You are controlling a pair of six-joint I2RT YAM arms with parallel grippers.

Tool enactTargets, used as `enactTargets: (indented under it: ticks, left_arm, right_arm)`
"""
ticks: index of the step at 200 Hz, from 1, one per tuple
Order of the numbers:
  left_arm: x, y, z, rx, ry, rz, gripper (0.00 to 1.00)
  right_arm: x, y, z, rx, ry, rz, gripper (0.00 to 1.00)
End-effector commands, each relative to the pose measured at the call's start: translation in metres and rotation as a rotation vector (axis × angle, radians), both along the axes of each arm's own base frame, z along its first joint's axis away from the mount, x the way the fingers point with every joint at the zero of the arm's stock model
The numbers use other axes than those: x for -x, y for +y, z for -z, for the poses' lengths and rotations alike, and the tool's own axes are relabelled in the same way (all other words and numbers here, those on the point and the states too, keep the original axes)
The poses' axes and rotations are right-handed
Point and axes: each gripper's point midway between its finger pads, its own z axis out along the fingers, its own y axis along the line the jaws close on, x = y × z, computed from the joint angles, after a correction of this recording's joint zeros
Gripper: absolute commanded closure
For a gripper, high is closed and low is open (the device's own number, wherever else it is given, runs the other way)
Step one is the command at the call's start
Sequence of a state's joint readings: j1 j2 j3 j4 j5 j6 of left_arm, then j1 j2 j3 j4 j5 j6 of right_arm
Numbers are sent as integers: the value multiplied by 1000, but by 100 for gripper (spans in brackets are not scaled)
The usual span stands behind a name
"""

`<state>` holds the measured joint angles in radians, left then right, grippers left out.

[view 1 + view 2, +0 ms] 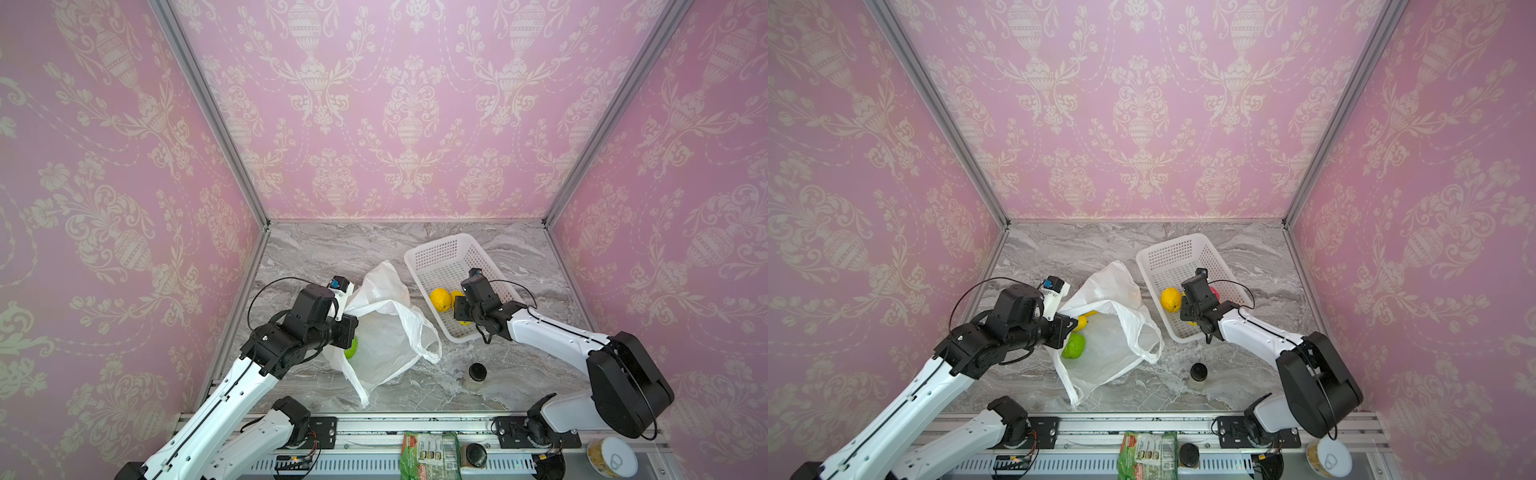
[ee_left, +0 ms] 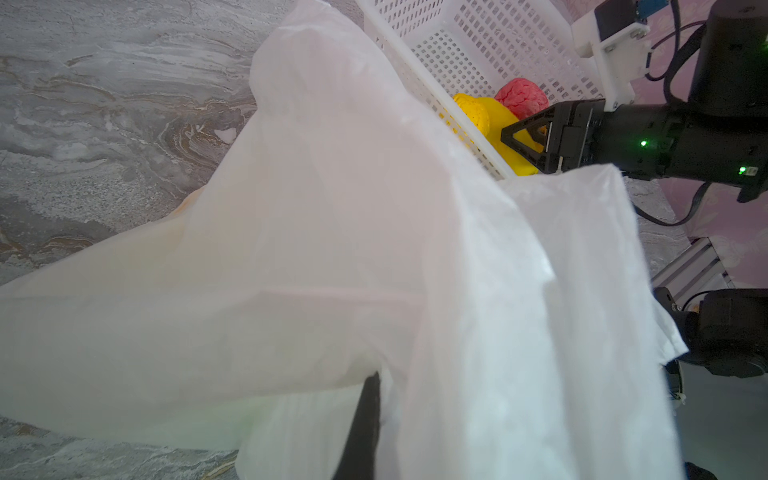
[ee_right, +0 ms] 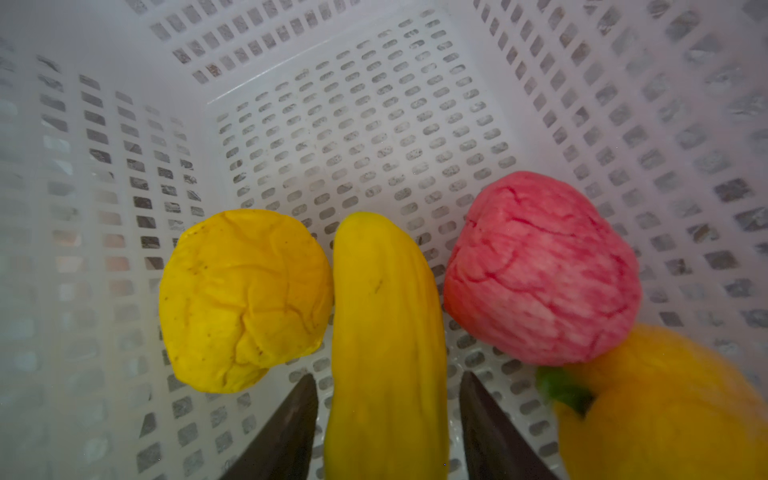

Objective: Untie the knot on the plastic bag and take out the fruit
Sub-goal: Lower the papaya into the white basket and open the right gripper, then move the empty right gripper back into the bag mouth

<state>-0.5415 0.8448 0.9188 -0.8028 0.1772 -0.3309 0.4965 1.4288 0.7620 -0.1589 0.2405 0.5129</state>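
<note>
Right fingers [image 3: 286,436]: released, spread either side of the long yellow fruit [image 3: 386,332], which lies on the basket [image 3: 374,104] floor.
Left fingers [image 2: 365,419]: clenched on the plastic bag [image 1: 386,332] rim, holding its mouth open on the tabletop [image 1: 332,249].
Knot: no knot seen; handles hang loose.
Risk: on lifting out, the right fingers may snag the long yellow fruit; if the left fingers slip, thin film collapses over the fruit inside.
Basket count: four fruit, namely round yellow [image 3: 245,299], long yellow, pink-red [image 3: 540,270], orange-and-green [image 3: 665,407].
Bag count: one green [image 1: 1073,345], one yellow [image 1: 1082,322]; possibly more behind the film.

Left end effector [image 2: 369,388] clamped, right end effector [image 3: 386,386] parted
</note>
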Motion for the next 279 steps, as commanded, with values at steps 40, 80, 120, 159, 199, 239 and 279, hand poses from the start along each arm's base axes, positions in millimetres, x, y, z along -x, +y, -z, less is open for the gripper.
enactTargets:
  ticks: [40,80,120,159,199,239,279]
  left_arm:
    - [2,5,4,-18,15,-21,100]
    - [3,6,4,-18,13,-22,100]
    - [2,5,5,-21,22,-20,100]
    - [3,6,3,-15,10,-22,100]
    - [1,4,7,-25,28,-19,100]
    - [2,6,4,-21,14,-24,100]
    - [1,5,6,-26,24,-25,100]
  right_arm:
    - [3,-6,-27,-33,-96,7,13]
    - [12,-12,-49,-67,-180,8,4]
    - [28,-3,-81,-156,-280,-86,0]
    - [56,17,-125,-226,-439,-221,0]
    - [93,64,-169,-243,-562,-461,11]
    - [149,134,-193,-240,-649,-778,22]
    - [192,189,-193,-185,-687,-988,23]
